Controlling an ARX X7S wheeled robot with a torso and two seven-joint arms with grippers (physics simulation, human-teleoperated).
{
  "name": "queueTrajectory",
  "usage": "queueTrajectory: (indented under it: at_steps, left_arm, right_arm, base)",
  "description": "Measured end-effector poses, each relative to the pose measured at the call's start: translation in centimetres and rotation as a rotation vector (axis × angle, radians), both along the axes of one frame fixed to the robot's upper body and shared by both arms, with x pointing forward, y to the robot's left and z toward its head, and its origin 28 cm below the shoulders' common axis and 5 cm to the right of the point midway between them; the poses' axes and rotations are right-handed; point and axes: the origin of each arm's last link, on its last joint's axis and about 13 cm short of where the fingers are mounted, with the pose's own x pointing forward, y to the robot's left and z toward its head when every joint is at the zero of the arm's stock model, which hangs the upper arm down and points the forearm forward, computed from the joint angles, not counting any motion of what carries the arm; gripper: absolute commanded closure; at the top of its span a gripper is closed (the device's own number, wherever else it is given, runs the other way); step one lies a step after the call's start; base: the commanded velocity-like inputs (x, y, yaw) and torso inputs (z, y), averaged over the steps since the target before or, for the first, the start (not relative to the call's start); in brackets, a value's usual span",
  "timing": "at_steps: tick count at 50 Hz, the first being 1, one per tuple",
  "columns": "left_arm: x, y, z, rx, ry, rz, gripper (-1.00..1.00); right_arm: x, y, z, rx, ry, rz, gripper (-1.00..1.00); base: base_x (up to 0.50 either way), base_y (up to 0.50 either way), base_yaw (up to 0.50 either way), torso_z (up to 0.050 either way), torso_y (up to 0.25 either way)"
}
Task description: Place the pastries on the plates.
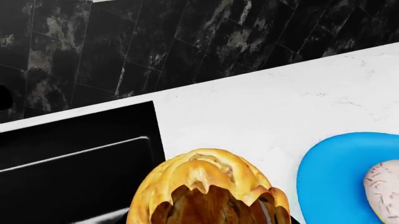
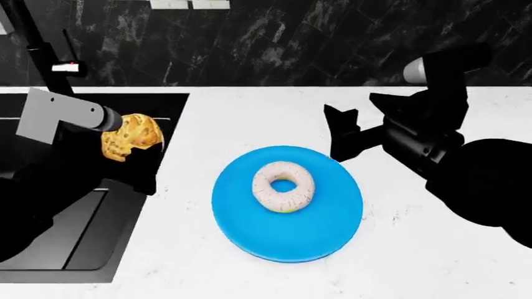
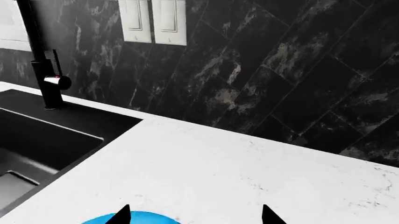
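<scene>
Over the sink edge my left claw (image 2: 116,128) was clamped on the bun (image 2: 131,137), the blue plate (image 2: 332,230) with the doughnut (image 2: 283,185) just beside it, nearer my empty, spread right claw (image 2: 342,134).

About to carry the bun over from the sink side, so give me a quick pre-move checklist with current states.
1. Golden bun held in left gripper: ok, though the fingertips are hidden behind it.
2. Doughnut on blue plate: ok.
3. Second plate for the bun: cannot tell, none in any view.
4. Bun over the black sink edge, not the white counter: not ok, a drop may land in the basin.
5. Right gripper open and empty: ok.
6. Right arm near the blue plate: cannot tell if it blocks the path.
</scene>
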Motion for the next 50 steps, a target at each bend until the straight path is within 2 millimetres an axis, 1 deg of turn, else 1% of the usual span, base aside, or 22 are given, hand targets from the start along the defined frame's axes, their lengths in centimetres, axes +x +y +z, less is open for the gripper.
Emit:
queueTrajectory:
  at_steps: [8,36,50]
  left_arm:
    - [0.06,-0.06,-0.04,0.004,-0.001,0.002,1.0]
    - [0.21,-0.04,-0.49,0.01,0.006,0.005,1.0]
    - [0.01,0.27,-0.23,0.016,0.004,0.003,1.0]
  right_arm:
    - [-0.1,-0.06,-0.18,-0.007,-0.006,0.001,-1.0]
    - [-0.22,-0.22,-0.69,-0.014,-0.007,0.008,-1.0]
    - [-0.27,-0.3,-0.97,-0.01,-0.002,0.006,-1.0]
  base:
    - [-0.18,0.5,0.0,0.0,0.0]
    - [0.0,0.5,0.0,0.0,0.0]
    - [0.0,0.5,0.0,0.0,0.0]
